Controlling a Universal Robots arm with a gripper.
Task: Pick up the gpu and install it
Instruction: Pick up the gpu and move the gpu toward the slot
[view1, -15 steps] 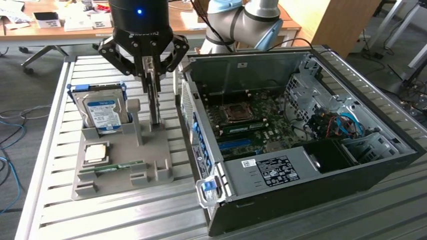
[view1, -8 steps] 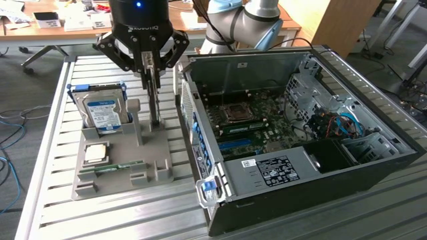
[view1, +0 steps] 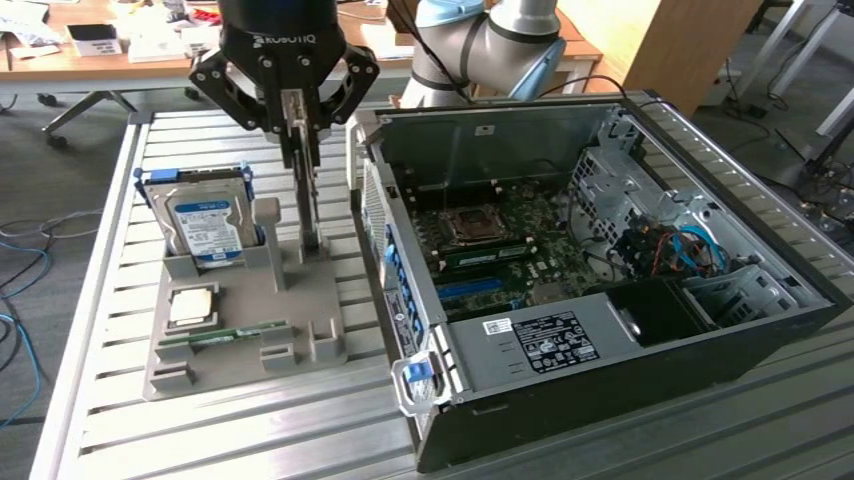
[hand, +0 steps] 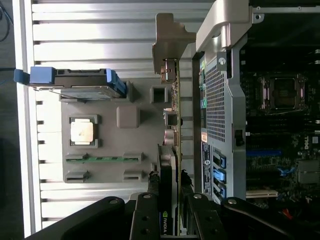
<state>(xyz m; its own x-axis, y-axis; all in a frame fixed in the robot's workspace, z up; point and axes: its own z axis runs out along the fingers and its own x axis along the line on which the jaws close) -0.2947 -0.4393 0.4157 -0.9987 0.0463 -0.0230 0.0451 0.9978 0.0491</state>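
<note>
In the upper centre of the exterior view the gripper (view1: 302, 130) hangs straight down over the tray (view1: 234, 350), its jaws closed onto the top edge of the gpu (view1: 310, 200). The gpu stands on edge in a tray slot at the side nearest the case (view1: 601, 400), which keeps its thin top rim free for a pinch from above. Whether its lower edge sits in the slot or has just left it, I cannot tell. In the wrist view the fingers (hand: 147, 215) flank the gpu (hand: 172, 165) on both faces, with the bracket (hand: 167, 40) at the far end, just beside the case's rear panel. The case lies on its side, open upward, in the exterior view's right half, so the motherboard (view1: 521, 250) faces up for a card coming from above. Toward the exterior view's left, the drive (view1: 203, 222) stands in its own cradle (the tray has a seat for each part), with the cpu (view1: 191, 305) lying flat nearer the camera.
</note>
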